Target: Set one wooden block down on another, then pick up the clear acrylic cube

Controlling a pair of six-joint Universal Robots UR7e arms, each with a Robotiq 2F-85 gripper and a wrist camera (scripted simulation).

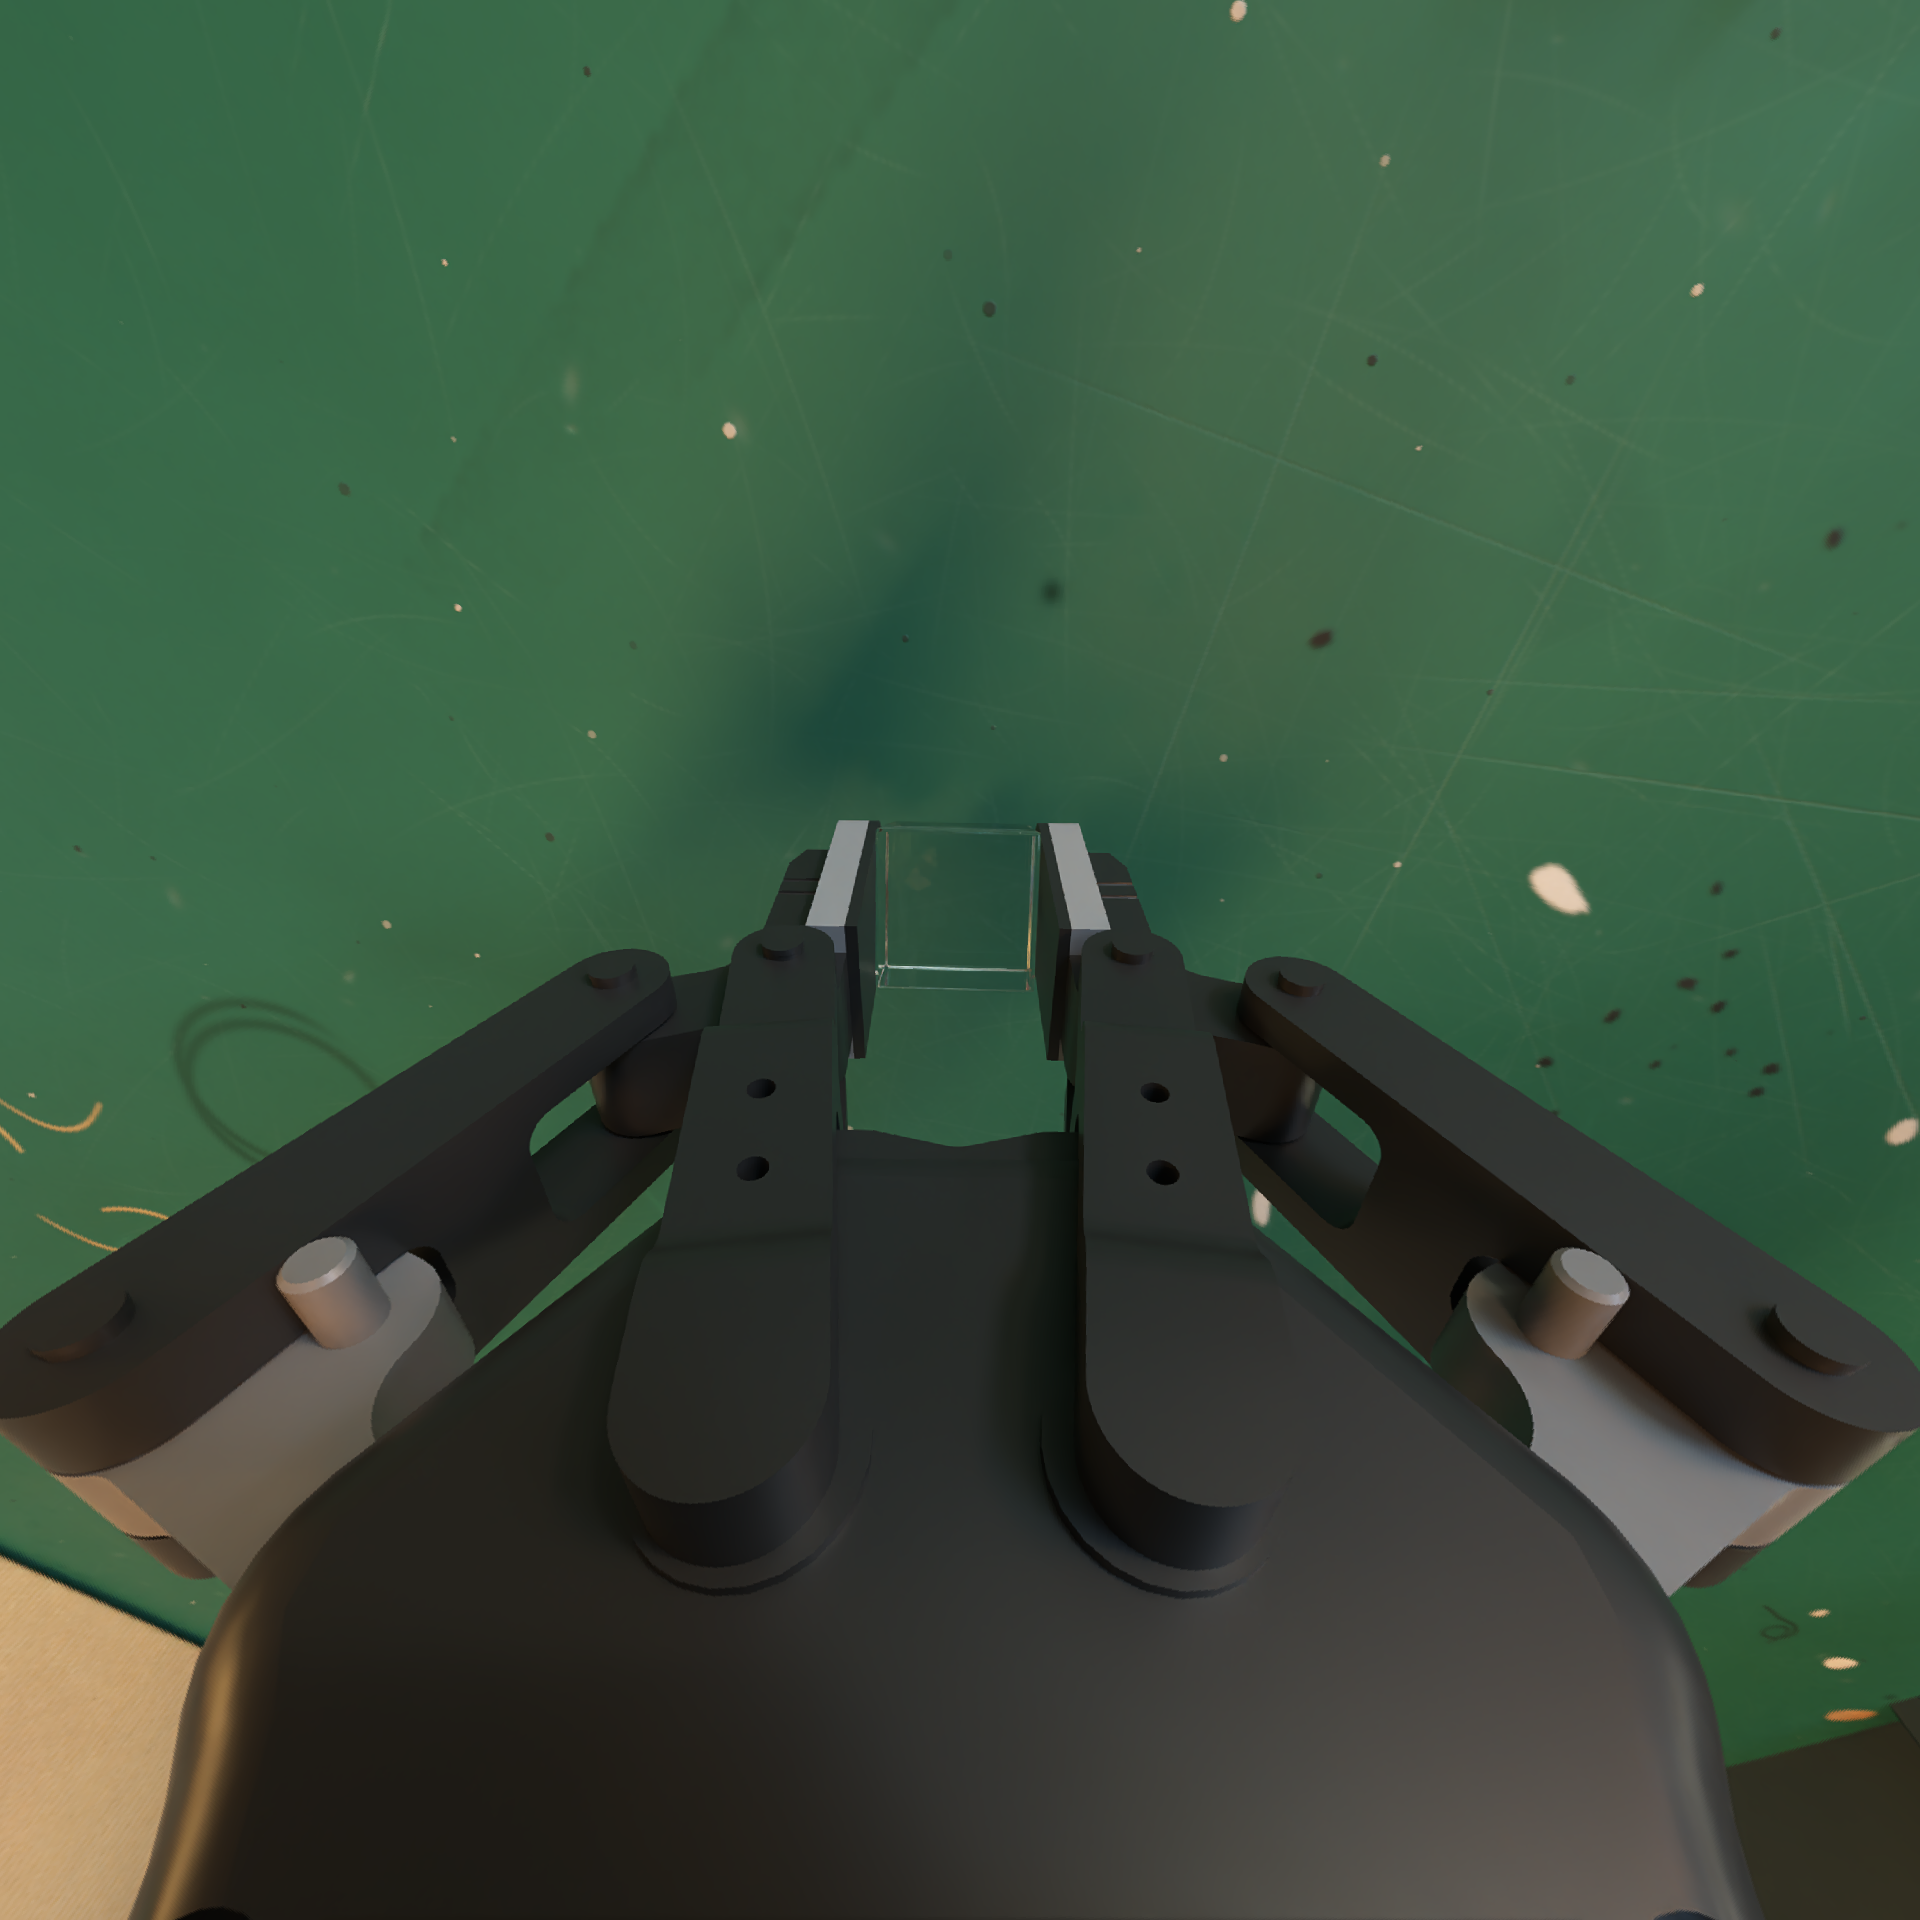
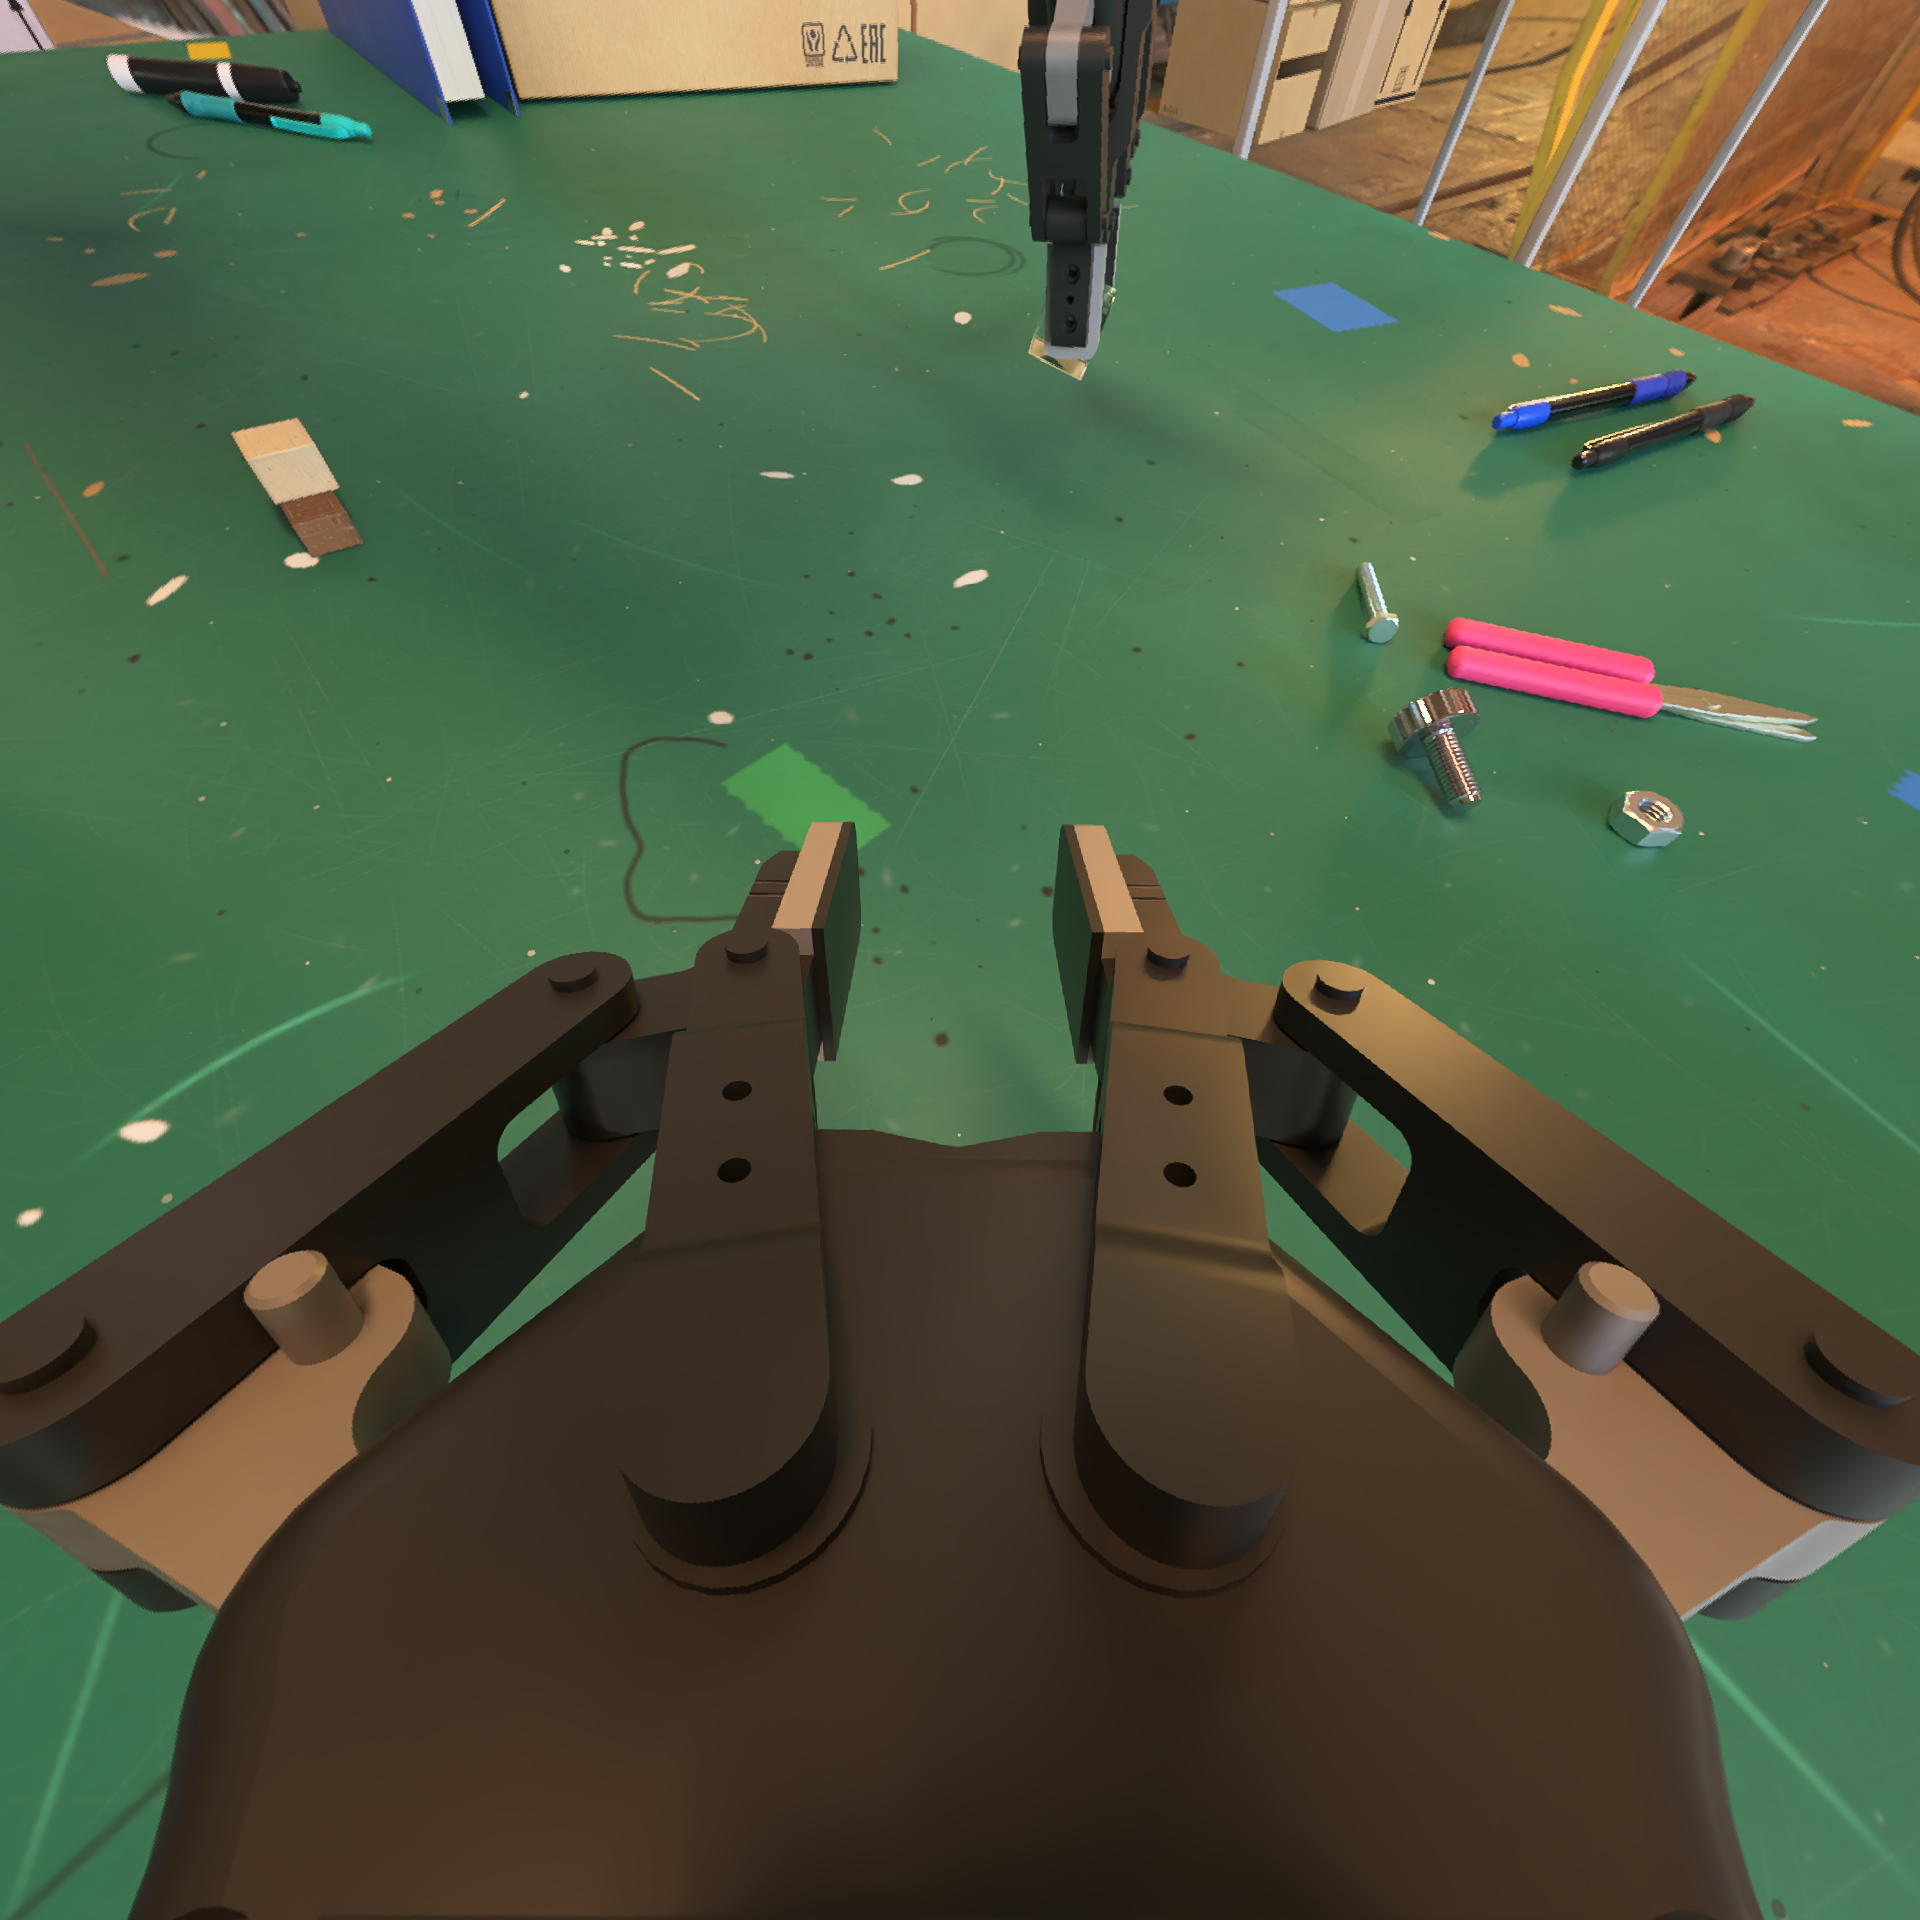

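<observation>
My left gripper [image 1: 956,868] is shut on the clear acrylic cube [image 1: 956,909] and holds it above the green mat [image 1: 520,520]. In the right wrist view the left gripper [image 2: 1072,348] hangs at the far centre with the cube [image 2: 1051,361] at its tips, just off the mat. A pale wooden block [image 2: 283,457] rests on a dark brown wooden block [image 2: 324,520] at the far left. My right gripper [image 2: 956,873] is open and empty above the near middle of the mat.
To the right lie a small bolt [image 2: 1377,603], a larger bolt [image 2: 1439,748], a nut [image 2: 1647,818], pink-handled scissors [image 2: 1558,670] and two pens [image 2: 1621,410]. Markers [image 2: 239,99], a blue binder [image 2: 416,47] and a cardboard box [image 2: 696,42] stand at the back.
</observation>
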